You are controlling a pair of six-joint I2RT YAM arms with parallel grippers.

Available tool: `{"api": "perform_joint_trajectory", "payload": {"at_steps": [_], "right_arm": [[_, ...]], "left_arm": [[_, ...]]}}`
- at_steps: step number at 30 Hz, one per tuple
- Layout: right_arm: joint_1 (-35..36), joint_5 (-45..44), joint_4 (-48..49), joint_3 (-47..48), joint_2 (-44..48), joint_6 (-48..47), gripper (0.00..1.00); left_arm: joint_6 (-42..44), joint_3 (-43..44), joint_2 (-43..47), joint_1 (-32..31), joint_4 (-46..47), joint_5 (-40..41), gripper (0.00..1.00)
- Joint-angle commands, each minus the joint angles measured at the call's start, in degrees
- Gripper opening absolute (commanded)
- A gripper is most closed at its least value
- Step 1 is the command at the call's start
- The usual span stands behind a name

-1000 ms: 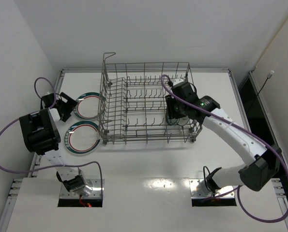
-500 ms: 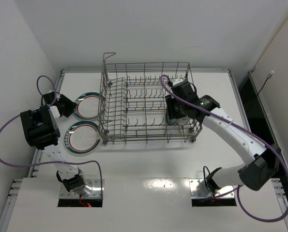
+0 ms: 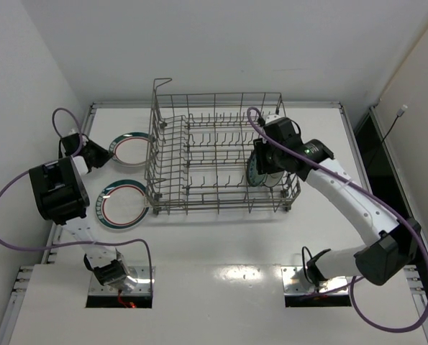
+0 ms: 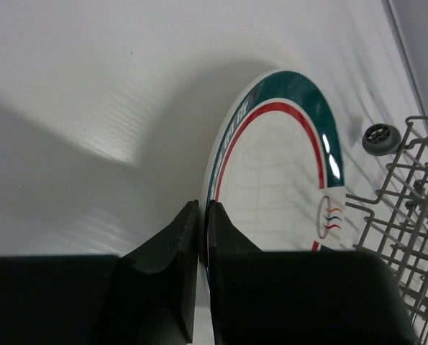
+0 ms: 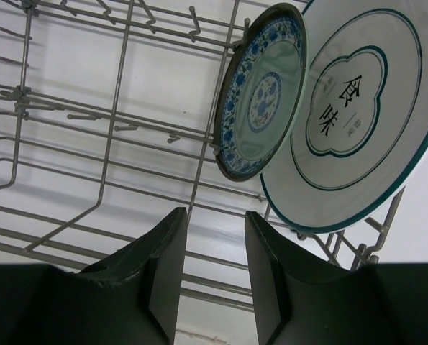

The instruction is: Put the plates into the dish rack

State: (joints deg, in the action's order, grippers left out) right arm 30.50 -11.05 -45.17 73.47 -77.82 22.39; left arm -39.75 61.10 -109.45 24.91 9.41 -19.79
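Note:
My left gripper (image 4: 203, 208) (image 3: 102, 152) is shut on the left rim of a white plate with red and green rings (image 4: 285, 180) (image 3: 133, 149), which sits left of the dish rack (image 3: 214, 154) with its gripped edge raised off the table. A second ringed plate (image 3: 124, 205) lies flat nearer the front. Inside the rack's right end, a teal patterned plate (image 5: 260, 93) (image 3: 252, 172) and a white plate with a dark centre motif (image 5: 357, 115) stand on edge between tines. My right gripper (image 5: 214, 215) (image 3: 267, 162) hovers open above the rack wires beside them, holding nothing.
The rack's small grey wheel (image 4: 381, 138) and its left wires (image 4: 408, 201) lie just right of the held plate. White walls close in on the left and back of the table (image 3: 221, 237). Purple cables loop off both arms.
My left gripper has closed on the far ringed plate's rim and the plate has shifted slightly back. My right gripper has drawn a little to the right from the racked plates.

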Motion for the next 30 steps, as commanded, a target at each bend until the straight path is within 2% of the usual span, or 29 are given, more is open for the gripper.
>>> {"api": "perform_joint_trajectory", "payload": {"at_steps": [1,5,9,11,17,19,21,23,26,30], "right_arm": [[-0.4,2.6,0.8,0.9,2.5,-1.5,0.35],[-0.4,4.9,1.3,-0.3,3.6,-2.1,0.35],[-0.4,8.5,1.3,0.7,4.2,-3.1,0.35],[-0.4,9.8,1.3,1.3,4.2,-3.8,0.35],[-0.4,17.0,6.1,0.7,5.2,-1.6,0.38],[-1.6,18.9,9.0,0.1,5.2,-0.3,0.39],[-2.4,21.1,11.4,0.1,5.9,2.8,0.39],[-4.2,25.9,17.4,-0.5,7.9,5.3,0.48],[-6.7,33.9,24.8,-1.2,7.3,9.3,0.56],[-9.3,44.4,34.3,-2.5,5.0,15.2,0.57]], "left_arm": [[-0.7,-1.6,5.7,1.6,1.5,4.9,0.00],[-9.4,-8.3,14.2,7.2,9.1,2.7,0.00],[-18.2,-12.0,19.0,7.3,20.6,-5.9,0.00],[-21.2,-12.7,21.7,7.9,24.2,-6.6,0.00],[-28.1,-5.6,27.5,9.3,23.1,-11.7,0.00],[-30.8,-2.2,29.6,7.5,23.1,-14.5,0.00],[-30.0,1.4,31.5,5.9,20.5,-15.0,0.00],[-27.9,3.6,34.9,5.1,16.9,-15.0,0.00],[-24.2,7.1,38.6,3.1,10.0,-13.5,0.00],[-24.1,8.2,40.5,-3.4,7.7,-16.8,0.00]]}}
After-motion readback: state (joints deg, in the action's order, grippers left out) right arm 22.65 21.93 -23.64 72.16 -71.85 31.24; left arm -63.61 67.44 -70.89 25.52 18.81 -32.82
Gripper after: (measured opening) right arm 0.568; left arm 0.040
